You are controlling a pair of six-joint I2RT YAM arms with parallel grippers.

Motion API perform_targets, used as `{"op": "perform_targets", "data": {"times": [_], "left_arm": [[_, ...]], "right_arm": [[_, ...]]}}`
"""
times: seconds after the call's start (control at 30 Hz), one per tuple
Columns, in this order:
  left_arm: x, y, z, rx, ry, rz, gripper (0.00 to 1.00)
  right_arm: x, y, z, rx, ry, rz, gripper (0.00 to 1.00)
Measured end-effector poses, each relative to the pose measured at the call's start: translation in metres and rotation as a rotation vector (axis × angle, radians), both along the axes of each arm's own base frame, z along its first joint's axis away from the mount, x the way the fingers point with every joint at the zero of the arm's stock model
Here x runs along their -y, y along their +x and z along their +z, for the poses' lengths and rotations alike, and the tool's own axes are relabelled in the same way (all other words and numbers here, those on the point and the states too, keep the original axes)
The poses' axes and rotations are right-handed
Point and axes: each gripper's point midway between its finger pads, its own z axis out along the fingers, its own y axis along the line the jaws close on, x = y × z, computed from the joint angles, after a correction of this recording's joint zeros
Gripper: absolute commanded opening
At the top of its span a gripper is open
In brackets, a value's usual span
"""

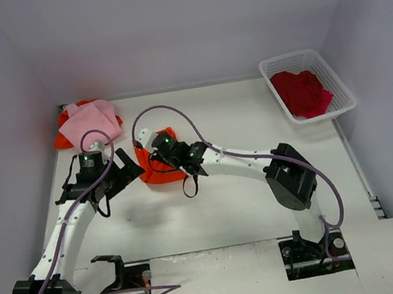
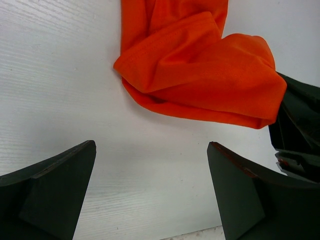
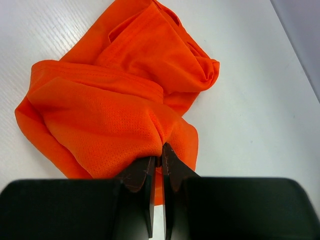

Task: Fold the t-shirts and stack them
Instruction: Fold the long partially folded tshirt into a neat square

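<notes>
The right gripper (image 3: pixel 159 161) pinches a fold of the bunched orange t-shirt (image 3: pixel 110 110) left of the table's (image 1: pixel 251 116) middle; the left gripper (image 2: pixel 151 145), spread wide, faces its free end just ahead, the bundle lying crosswise to it

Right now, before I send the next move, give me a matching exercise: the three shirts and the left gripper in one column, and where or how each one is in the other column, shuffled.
Column one
1. pink t-shirt
2. red t-shirt
3. orange t-shirt, mid-table
4. left gripper

Column two
A. pinched in the shut jaws of the right gripper
B. jaws open, holding nothing
C. inside the white basket, far right
D. far left corner, lying on orange cloth

Pairs: 1-D, 2-C, 3-A, 4-B
</notes>
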Motion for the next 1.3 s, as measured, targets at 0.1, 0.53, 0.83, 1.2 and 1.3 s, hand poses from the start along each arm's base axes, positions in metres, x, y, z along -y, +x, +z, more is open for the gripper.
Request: {"op": "perform_targets", "data": {"times": [0.1,0.53,0.83,1.2,1.3], "left_arm": [[-0.001,0.001,0.000,0.004,0.002,0.003,0.88],[-0.003,0.002,-0.002,0.000,0.011,0.011,0.88],[-0.003,0.002,-0.001,0.000,0.009,0.012,0.88],[-0.002,0.002,0.003,0.013,-0.001,0.019,0.88],[0.000,0.007,-0.001,0.002,-0.014,0.026,0.88]], "right_arm": [[-0.007,0.010,0.000,0.000,0.010,0.012,0.00],[-0.005,0.035,-0.018,-0.014,-0.011,0.008,0.00],[0.046,-0.022,0.019,-0.028,-0.015,-0.004,0.00],[0.098,-0.130,0.042,-0.063,-0.008,-0.015,0.00],[0.105,-0.155,0.046,-0.080,-0.002,-0.008,0.00]]}}
